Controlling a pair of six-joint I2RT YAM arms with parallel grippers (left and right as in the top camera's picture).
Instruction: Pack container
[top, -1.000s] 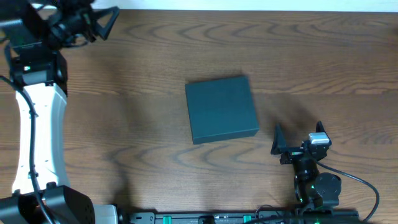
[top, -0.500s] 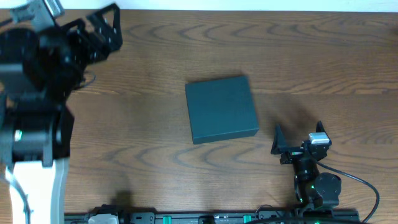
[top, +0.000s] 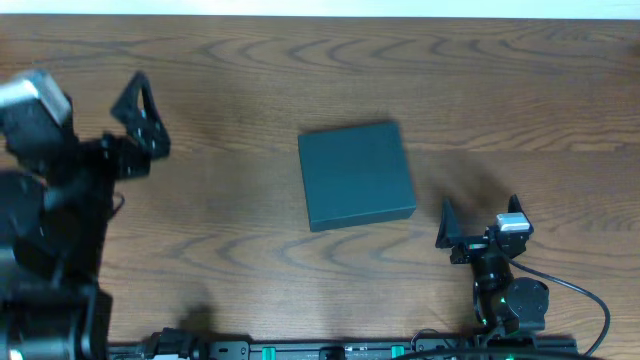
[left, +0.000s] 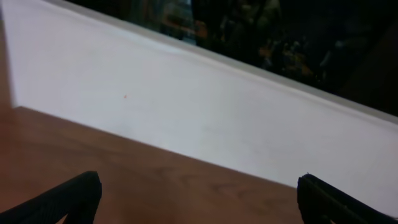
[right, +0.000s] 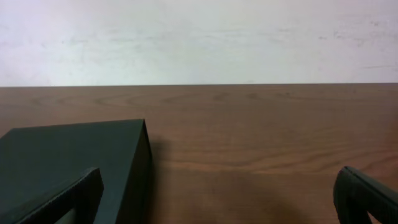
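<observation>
The container (top: 357, 175), a dark teal box with its lid down, lies flat near the middle of the wooden table (top: 230, 215). My left gripper (top: 143, 115) is raised at the far left, well away from the box. In its wrist view the left gripper (left: 202, 205) is open, with only bare wood and a white wall ahead. My right gripper (top: 480, 211) rests low near the front edge, to the box's right and apart from it. It is open and holds nothing. In the right wrist view the container (right: 68, 155) lies front left of the right gripper (right: 217, 205), partly behind the left finger (right: 65, 199).
A white wall (left: 186, 106) rises along the table's far edge. A black cable (top: 570, 285) runs from the right arm's base (top: 510, 300) across the front right corner. Nothing else lies on the wood.
My left arm has swung from the far left corner toward the front, and its gripper now sits lower in the overhead view. The right arm and the container have not moved.
</observation>
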